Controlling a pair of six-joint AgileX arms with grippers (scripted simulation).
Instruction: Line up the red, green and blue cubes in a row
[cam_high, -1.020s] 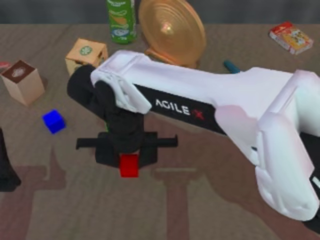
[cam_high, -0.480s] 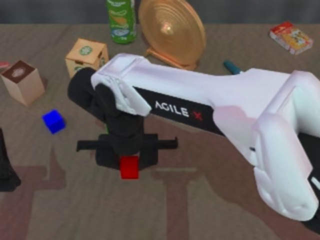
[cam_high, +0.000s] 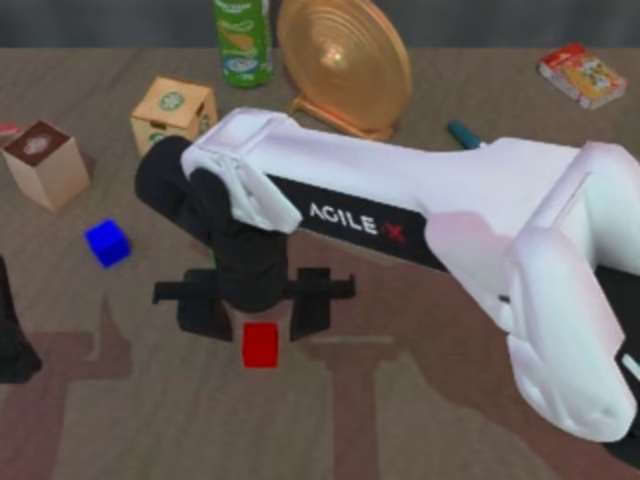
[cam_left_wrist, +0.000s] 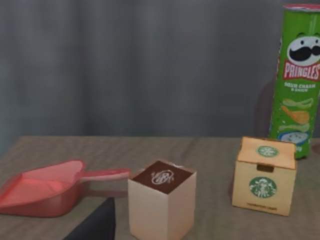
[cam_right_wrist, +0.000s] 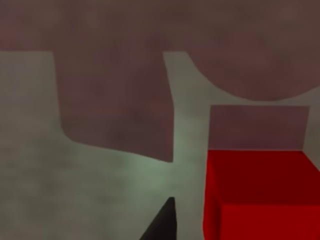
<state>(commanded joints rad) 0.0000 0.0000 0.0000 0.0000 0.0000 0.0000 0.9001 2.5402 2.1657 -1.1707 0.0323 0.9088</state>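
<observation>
Overhead, the right tool (cam_high: 258, 305) hangs mid-surface with its fingers spread apart, and the red cube (cam_high: 260, 345) sits free on the surface just in front of them; the blue cube (cam_high: 107, 243) lies apart toward the left edge. The right wrist view shows only the red cube (cam_right_wrist: 260, 195) close up. The left wrist view shows a Pringles can (cam_left_wrist: 296, 80), two logo boxes (cam_left_wrist: 263, 175) and a pink scoop (cam_left_wrist: 47, 187).

Soft, even light falls from above, casting broad dull-brown shadows of the arms on the table (cam_high: 420, 420) around the red cube (cam_high: 260, 345), which shows its own shadow in the right wrist view, while a faint glare spot marks the golden disc (cam_high: 340, 60).
</observation>
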